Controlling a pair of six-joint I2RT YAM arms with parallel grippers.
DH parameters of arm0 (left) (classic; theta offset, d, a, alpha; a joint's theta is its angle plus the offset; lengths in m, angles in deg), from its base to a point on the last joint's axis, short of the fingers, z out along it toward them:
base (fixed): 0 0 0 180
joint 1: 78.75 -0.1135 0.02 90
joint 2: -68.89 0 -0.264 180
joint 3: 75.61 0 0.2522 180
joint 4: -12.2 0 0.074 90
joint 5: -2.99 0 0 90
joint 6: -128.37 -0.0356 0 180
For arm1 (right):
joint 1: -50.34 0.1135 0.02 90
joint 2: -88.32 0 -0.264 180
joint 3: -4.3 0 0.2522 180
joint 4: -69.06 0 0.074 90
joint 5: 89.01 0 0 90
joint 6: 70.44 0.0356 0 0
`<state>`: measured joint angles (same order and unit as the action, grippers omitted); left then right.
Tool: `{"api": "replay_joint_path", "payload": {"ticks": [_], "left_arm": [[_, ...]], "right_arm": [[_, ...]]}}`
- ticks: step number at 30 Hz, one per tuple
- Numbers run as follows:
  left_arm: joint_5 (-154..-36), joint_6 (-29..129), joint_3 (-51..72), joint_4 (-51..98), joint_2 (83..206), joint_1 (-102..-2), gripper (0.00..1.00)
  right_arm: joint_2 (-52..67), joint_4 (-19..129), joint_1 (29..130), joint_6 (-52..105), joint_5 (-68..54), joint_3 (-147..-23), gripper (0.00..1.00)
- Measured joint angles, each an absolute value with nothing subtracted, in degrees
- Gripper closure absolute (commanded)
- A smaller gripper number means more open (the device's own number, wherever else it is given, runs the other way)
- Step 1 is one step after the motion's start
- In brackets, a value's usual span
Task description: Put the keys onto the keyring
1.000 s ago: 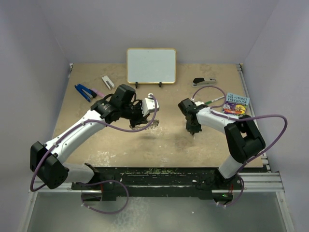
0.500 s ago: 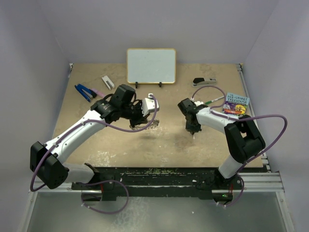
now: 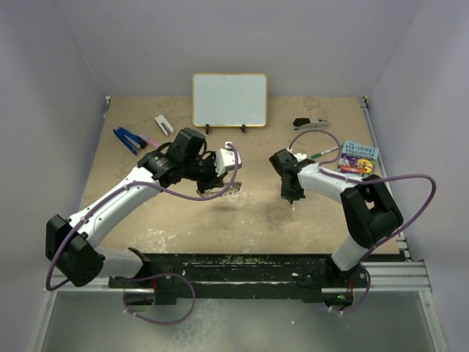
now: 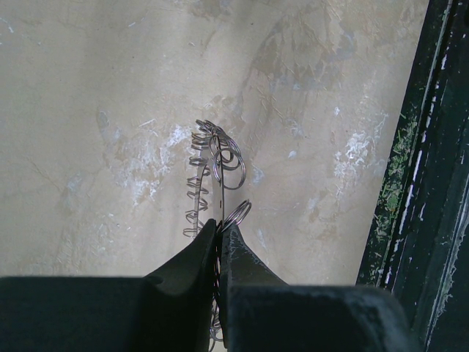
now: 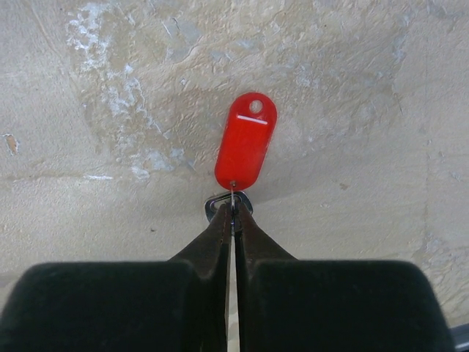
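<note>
Right pincer (image 5: 233, 214) is shut to a hairline. Its dark, tapered fingers nip the small silver metal part at the base of the key (image 5: 246, 141). The key's glossy red plastic head is a long oval with a round hole and a pale slot near its far end, and it sticks out beyond the tips over the tabletop (image 5: 366, 88). In the top view this pair sits right of centre.

Left pincer (image 4: 219, 229) is squeezed just as tight, gripping the keyring (image 4: 212, 172). The keyring shows edge-on as a thin grey metal strip with small wire loops and rings bunched along it. It is held left of centre, well apart from the key; it is held up clear of the surface.

The tabletop is pale mottled board with whitish scuffs and worn patches. A wood-framed whiteboard (image 3: 229, 99) stands at the far edge. A black stapler (image 3: 310, 123) and a colourful book (image 3: 358, 158) lie to the far right, and a blue-handled tool (image 3: 128, 138) to the far left.
</note>
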<state>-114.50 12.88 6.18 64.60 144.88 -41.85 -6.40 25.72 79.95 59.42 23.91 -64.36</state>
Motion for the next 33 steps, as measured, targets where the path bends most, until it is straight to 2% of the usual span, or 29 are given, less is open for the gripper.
{"api": "replay_joint_path", "payload": {"ticks": [7,13,19,26,33], "left_arm": [[-113.97,12.75,6.27,64.68,144.88,-41.87,0.97],[-112.51,12.11,8.02,64.84,145.01,-41.85,0.97],[-111.74,11.74,8.28,64.53,146.72,-41.85,0.97],[-111.68,10.14,8.28,63.9,147.92,-41.85,0.97],[-111.66,10.1,8.39,63.24,147.92,-41.87,0.97]], "right_arm": [[-0.06,31.79,79.97,53.62,22.51,-58.37,1.0],[21.73,39.73,79.97,45.58,15.38,-50.32,1.0],[37.32,47.73,79.97,38.94,6.38,-47.83,1.0],[41.05,54.37,79.97,34.94,-10.1,-45.49,1.0],[40.83,57.21,80.62,34.89,-20.92,-45.47,1.0]]}}
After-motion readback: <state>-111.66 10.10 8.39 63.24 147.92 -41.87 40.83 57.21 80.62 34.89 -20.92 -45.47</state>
